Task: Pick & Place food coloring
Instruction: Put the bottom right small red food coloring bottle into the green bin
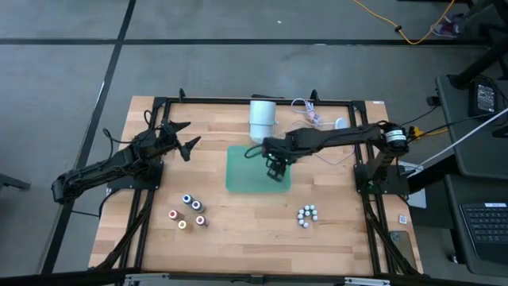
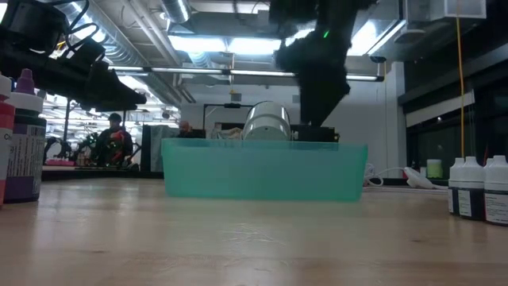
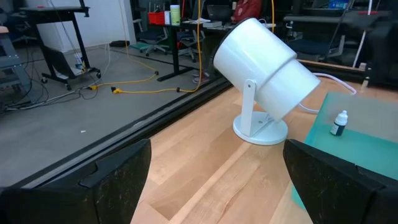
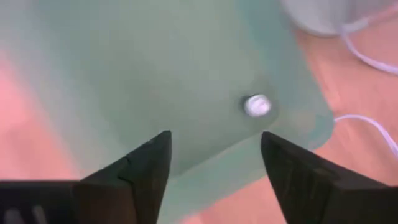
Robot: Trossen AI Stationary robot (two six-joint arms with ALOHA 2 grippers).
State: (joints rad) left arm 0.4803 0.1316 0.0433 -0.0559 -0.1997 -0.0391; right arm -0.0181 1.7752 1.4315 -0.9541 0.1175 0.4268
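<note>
A: Where's the right gripper (image 1: 277,172)?

B: Over the green tray (image 1: 242,181), fingers apart and holding nothing. In its wrist view a white-capped bottle (image 4: 257,106) stands upright on the tray floor, just ahead of the fingertips and clear of both.

A: And the rest of the food coloring?

B: On the worktop (image 1: 238,230), well apart from those fingers. A group with colored caps (image 1: 189,211) sits on the left arm's side of the tray, and a cluster of white-capped bottles (image 1: 307,214) on the right arm's side.

A: The left gripper (image 1: 185,137)?

B: Waiting up at the left, fingers spread wide, empty. Beyond its fingertips stands the white lamp (image 3: 264,71), with the tray's bottle (image 3: 339,123) farther off.
</note>
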